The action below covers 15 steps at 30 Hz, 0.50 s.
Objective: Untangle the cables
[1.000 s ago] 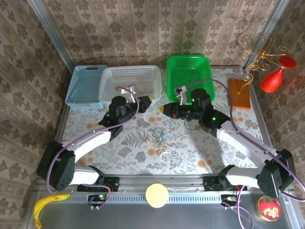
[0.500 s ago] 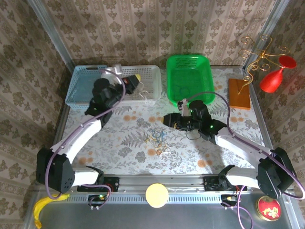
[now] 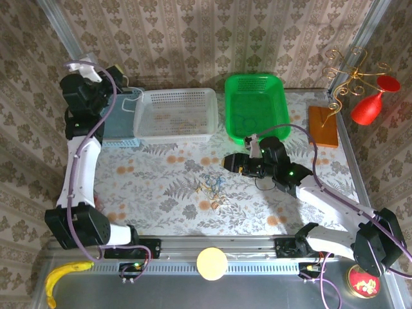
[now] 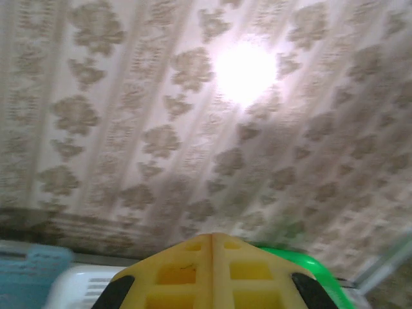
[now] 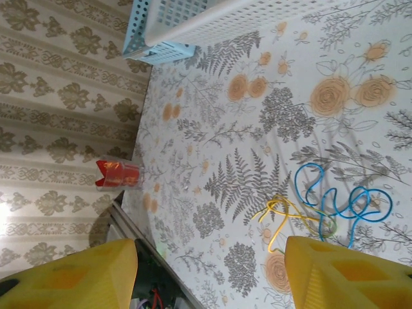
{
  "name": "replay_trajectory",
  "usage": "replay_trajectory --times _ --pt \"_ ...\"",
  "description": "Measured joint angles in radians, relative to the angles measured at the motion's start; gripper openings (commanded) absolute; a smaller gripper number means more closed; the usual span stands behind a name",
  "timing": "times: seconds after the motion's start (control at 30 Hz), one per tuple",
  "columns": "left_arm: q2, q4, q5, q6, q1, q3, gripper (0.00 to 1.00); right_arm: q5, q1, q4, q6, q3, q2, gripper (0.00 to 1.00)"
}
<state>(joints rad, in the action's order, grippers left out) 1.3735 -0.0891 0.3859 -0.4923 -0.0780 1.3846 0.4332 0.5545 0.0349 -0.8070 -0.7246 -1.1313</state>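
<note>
Aimed at tangled cables on the surface with right gripper open, empty; left gripper shut, holding a white cable over the blue basket.

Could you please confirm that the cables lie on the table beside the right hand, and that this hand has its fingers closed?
Not quite: the right hand is open, not closed. The right wrist view shows its two yellow fingers set wide apart with nothing between them. The cables do lie on the table beside it.
</note>
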Motion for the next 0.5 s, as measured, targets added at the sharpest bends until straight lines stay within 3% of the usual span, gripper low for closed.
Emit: replay_trajectory --times 0.27,0.5 --pt "0.164 0.037 -0.07 0.075 -0.124 0.002 0.0 -0.019 0.0 0.055 0.027 0.0 0.005 0.64" --pt "0.257 0.034 -0.096 0.113 -0.168 -0.024 0.0 -0.031 0.0 0.082 0.045 0.0 0.026 0.64"
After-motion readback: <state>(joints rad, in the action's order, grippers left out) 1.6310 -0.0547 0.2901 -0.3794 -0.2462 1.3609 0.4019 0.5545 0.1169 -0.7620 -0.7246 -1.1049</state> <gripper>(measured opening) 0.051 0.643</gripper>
